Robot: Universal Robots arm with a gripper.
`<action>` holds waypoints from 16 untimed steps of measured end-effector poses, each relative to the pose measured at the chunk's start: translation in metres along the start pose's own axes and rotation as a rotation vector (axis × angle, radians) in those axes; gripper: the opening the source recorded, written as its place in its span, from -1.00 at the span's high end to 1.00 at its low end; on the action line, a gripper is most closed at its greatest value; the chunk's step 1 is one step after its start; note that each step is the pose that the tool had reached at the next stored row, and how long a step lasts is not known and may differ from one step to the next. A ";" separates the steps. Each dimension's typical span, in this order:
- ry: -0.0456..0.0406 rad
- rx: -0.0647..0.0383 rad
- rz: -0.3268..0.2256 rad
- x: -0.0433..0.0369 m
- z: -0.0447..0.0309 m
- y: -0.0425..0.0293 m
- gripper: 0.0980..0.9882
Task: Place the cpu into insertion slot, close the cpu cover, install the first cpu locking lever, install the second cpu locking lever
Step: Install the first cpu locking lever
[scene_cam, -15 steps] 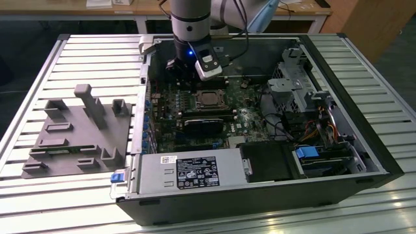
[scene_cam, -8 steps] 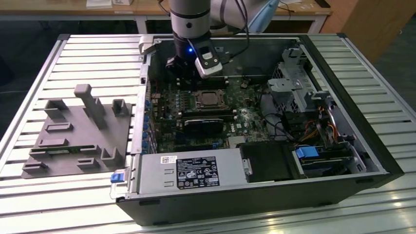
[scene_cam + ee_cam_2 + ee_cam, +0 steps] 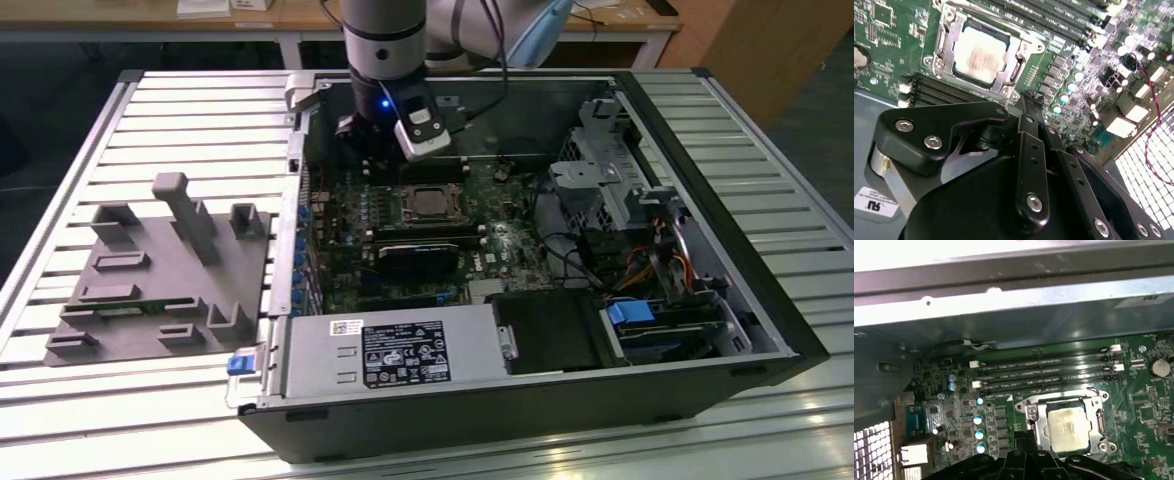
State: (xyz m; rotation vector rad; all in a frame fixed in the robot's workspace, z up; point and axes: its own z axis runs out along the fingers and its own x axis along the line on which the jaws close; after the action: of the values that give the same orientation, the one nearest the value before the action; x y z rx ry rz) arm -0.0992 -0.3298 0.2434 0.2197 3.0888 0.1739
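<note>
Slatted metal counter [image 3: 174, 110] is carrying an open computer case [image 3: 534, 410] lying on its side, and wooden desks are showing behind it. A grey fixture block [image 3: 160, 270] is sitting on the counter at the exterior view's left, just beside the case. Inside the case, the green motherboard [image 3: 347, 215] is facing up, with the power supply [image 3: 387, 355] sitting along the near wall. The insertion slot [image 3: 430, 203] is sitting mid-board, with the memory slots [image 3: 1044, 372] running beside it. The cpu [image 3: 979, 52] is lying seated in the slot, pale top facing up. The cpu cover [image 3: 1016, 55] is lying flat over it, and the chip is showing through its square window in both wrist views. Whether the locking levers are latched cannot be told. The arm [image 3: 387, 40] is reaching down into the case near the far wall. The end effector [image 3: 1030, 102] is hanging over the board just beside the slot, with fingers pressed together and gripping nothing. Whether it is contacting the board cannot be told.
</note>
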 end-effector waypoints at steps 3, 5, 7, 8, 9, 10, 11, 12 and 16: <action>0.0028 -0.019 0.000 0.0026 -0.0002 -0.0004 0.98; 0.0053 -0.037 0.001 0.0037 -0.0002 -0.0005 0.98; 0.0080 -0.056 0.001 0.0043 -0.0002 -0.0006 0.98; 0.0093 -0.065 0.002 0.0044 -0.0002 -0.0006 0.98; 0.0107 -0.076 0.002 0.0045 -0.0002 -0.0006 0.98; 0.0124 -0.087 0.003 0.0045 -0.0002 -0.0007 0.98; 0.0141 -0.099 0.003 0.0046 -0.0002 -0.0007 0.98; 0.0157 -0.110 0.003 0.0046 -0.0002 -0.0007 0.98; 0.0215 -0.151 0.005 0.0047 -0.0003 -0.0008 0.98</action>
State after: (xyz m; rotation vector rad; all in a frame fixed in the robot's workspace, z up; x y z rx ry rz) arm -0.1040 -0.3298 0.2434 0.2202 3.0775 0.4106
